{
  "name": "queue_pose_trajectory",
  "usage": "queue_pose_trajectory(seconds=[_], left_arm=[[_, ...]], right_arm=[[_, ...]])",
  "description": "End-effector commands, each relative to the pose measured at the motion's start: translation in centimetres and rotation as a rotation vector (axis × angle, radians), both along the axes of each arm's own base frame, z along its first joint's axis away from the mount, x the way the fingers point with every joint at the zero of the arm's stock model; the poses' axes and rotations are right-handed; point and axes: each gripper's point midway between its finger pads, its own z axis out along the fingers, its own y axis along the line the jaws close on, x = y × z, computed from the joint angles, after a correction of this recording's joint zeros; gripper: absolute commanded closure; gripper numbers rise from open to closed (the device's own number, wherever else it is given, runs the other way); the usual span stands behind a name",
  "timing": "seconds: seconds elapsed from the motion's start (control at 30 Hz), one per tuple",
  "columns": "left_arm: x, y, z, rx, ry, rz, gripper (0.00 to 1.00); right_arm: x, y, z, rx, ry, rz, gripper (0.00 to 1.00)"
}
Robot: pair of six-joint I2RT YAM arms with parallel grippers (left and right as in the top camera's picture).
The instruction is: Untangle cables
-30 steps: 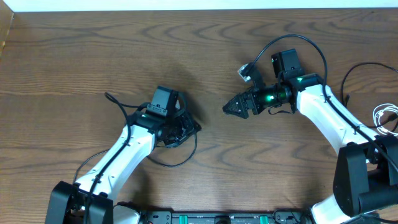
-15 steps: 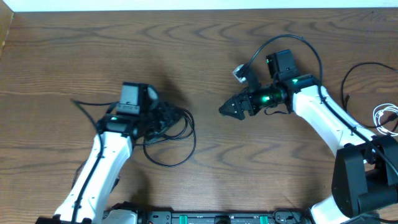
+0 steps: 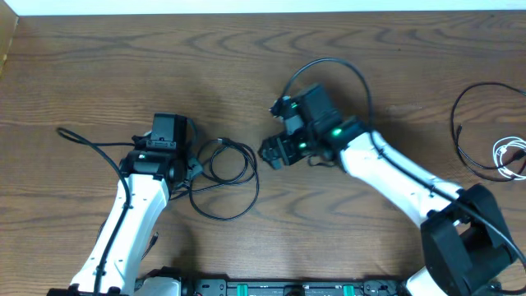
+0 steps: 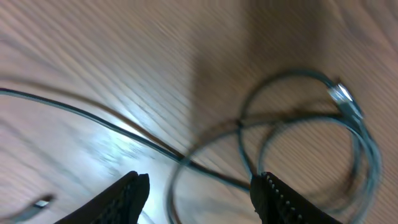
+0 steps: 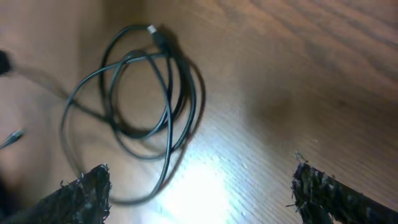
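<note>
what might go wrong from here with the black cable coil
The thin black looped cable has overlapping strands, so the open right claw may pinch several at once and tighten the tangle. The open left claw sits over one strand; closing and pulling there could drag the whole coil.

Brown wood-grain table (image 3: 99, 66), coiled black cable (image 3: 223, 218) lying in loose overlapping loops near the middle, second black cable (image 3: 454, 123) curving openly by the right edge, white cable (image 3: 509, 152) just beside it
</note>
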Motion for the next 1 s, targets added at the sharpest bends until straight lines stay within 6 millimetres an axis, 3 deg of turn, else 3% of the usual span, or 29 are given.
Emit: queue_pose_trajectory(seconds=[0.0, 0.3, 0.5, 0.63, 0.7, 0.87, 0.9, 0.97], left_arm=[[0.0, 3.2, 0.4, 0.186, 0.005, 0.042, 0.41], [-0.7, 4.6, -1.4, 0.268, 0.068, 0.058, 0.41], [-0.6, 4.6, -2.3, 0.268, 0.092, 0.055, 0.40], [-0.5, 4.5, -2.4, 0.259, 0.093, 0.053, 0.41], [-0.5, 4.2, -2.5, 0.242, 0.092, 0.049, 0.41], [-0.5, 4.1, -2.5, 0.239, 0.092, 0.048, 0.41], [-0.5, 4.1, -2.5, 0.239, 0.091, 0.048, 0.40], [-0.5, 4.1, -2.5, 0.239, 0.091, 0.049, 0.41]], right_arm=[[0.9, 0.0, -1.5, -0.127, -0.072, -0.158, 0.10], [-0.7, 4.5, -5.0, -0.137, -0.102, -0.085, 0.18], [0.3, 5.4, -7.5, -0.152, -0.137, -0.126, 0.22], [1.0, 4.9, -8.6, -0.187, -0.160, -0.153, 0.29], [1.4, 4.0, -9.1, -0.232, -0.181, -0.180, 0.40], [2.4, 1.6, -9.1, -0.340, -0.242, -0.250, 0.94], [2.5, 1.4, -9.0, -0.345, -0.244, -0.255, 0.99], [2.6, 1.1, -8.8, -0.346, -0.242, -0.260, 0.99]])
